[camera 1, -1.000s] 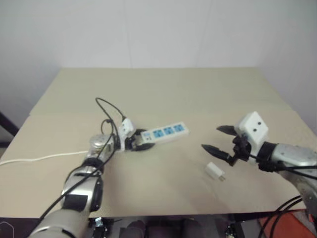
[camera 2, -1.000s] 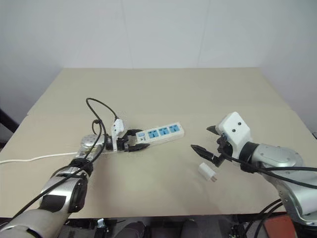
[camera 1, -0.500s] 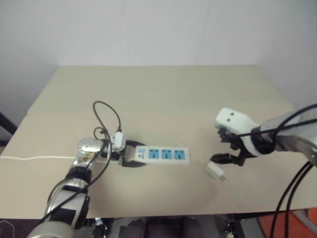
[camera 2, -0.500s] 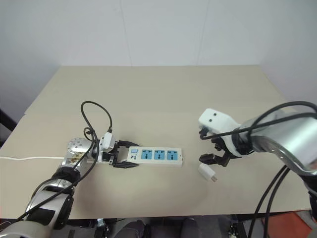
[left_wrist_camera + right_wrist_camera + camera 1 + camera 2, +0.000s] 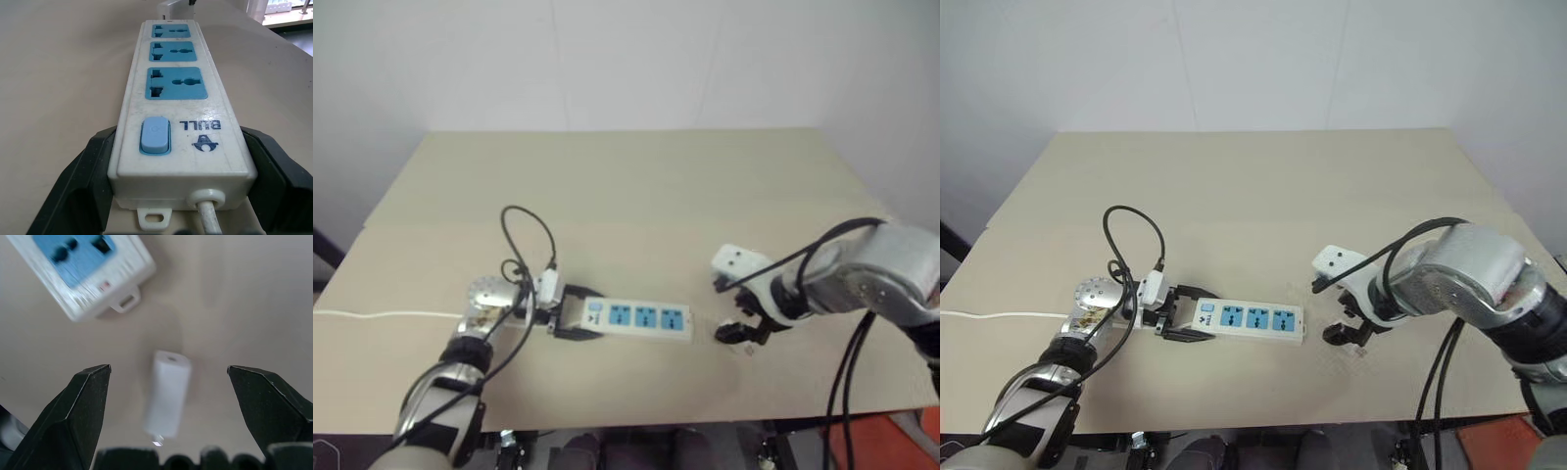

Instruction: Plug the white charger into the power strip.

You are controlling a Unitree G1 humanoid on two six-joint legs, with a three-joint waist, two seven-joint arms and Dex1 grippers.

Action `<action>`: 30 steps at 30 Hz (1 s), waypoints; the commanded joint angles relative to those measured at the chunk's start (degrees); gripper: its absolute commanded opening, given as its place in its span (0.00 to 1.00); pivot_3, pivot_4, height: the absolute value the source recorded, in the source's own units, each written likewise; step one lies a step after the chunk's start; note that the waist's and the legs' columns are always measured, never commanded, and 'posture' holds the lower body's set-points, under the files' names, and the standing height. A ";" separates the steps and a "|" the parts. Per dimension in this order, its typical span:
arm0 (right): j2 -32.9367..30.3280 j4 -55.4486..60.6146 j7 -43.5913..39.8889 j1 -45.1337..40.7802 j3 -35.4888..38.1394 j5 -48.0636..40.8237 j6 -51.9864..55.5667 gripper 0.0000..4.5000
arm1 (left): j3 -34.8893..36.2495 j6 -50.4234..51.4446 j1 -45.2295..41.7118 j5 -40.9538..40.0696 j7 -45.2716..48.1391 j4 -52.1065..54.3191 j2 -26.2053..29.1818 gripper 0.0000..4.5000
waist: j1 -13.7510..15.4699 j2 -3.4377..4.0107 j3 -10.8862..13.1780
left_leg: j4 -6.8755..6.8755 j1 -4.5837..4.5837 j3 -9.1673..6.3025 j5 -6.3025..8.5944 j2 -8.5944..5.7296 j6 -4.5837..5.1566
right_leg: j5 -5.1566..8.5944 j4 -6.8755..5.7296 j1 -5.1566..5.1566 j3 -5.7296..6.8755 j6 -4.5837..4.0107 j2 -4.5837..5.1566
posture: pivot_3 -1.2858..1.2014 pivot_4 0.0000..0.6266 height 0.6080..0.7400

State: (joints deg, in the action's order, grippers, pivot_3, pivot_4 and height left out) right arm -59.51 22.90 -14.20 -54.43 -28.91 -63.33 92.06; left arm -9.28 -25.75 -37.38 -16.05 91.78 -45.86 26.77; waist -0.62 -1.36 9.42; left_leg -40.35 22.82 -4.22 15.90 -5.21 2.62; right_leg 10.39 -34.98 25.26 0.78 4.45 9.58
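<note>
- Strip (image 5: 636, 319) lies flat across my table (image 5: 636, 196), cord end pinched in my left gripper (image 5: 570, 318).
- Charger (image 5: 167, 392) lies just past its far end, between my right gripper's (image 5: 166, 396) wide-open fingers.

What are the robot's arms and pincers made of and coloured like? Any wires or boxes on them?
Both arms are rounded silver metal segments with black joints and loose black cables looping alongside. Each ends in a gripper of two black, tapering plastic fingers: left gripper, right gripper. A small white boxy camera module with dark round holes sits on the right wrist; a smaller white block sits on the left wrist.
</note>
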 commanded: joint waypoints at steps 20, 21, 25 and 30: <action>4.53 -12.19 23.59 0.58 -2.49 -15.09 0.44 1.00 | 0.31 2.04 2.53 2.03 -0.49 3.70 0.26 0.73 | -0.07 0.01 -0.01 | -0.01 -0.01 0.01 0.01 0.00 0.04 | -0.01 -0.03 -0.06 0.02 0.00 -0.02 | 0.52 0.24 1.00; 4.45 -12.17 23.84 0.74 -2.40 -15.87 0.44 1.00 | 0.30 2.16 2.53 2.04 -0.46 3.74 0.25 0.73 | -0.08 0.01 -0.01 | -0.01 -0.01 0.01 0.00 0.00 0.03 | -0.01 -0.03 -0.06 0.01 0.00 -0.02 | 0.52 0.24 1.00; 4.42 -12.88 25.61 1.04 -2.01 -18.14 0.44 0.87 | 0.23 2.42 2.22 2.24 -0.43 3.64 0.14 0.73 | -0.08 0.02 -0.01 | -0.01 -0.01 0.02 0.00 0.00 0.04 | -0.01 -0.03 -0.06 0.01 0.00 -0.02 | 0.52 0.24 1.00; 4.40 -13.34 28.22 1.22 -1.76 -20.36 0.44 0.50 | 0.07 2.51 1.65 2.56 -0.48 3.15 0.03 0.73 | -0.07 0.02 -0.01 | -0.01 -0.02 0.02 0.01 0.00 0.04 | -0.01 -0.03 -0.08 0.02 0.00 -0.03 | 0.52 0.24 1.00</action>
State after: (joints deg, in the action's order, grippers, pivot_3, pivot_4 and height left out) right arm -54.43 9.22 13.09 -53.20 -32.02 -82.33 92.06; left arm -8.50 -23.45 -35.77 -15.31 91.04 -42.92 26.78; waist -0.69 -1.35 9.41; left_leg -40.37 22.79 -4.20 15.91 -5.21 2.66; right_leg 10.38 -35.01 25.18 0.80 4.45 9.56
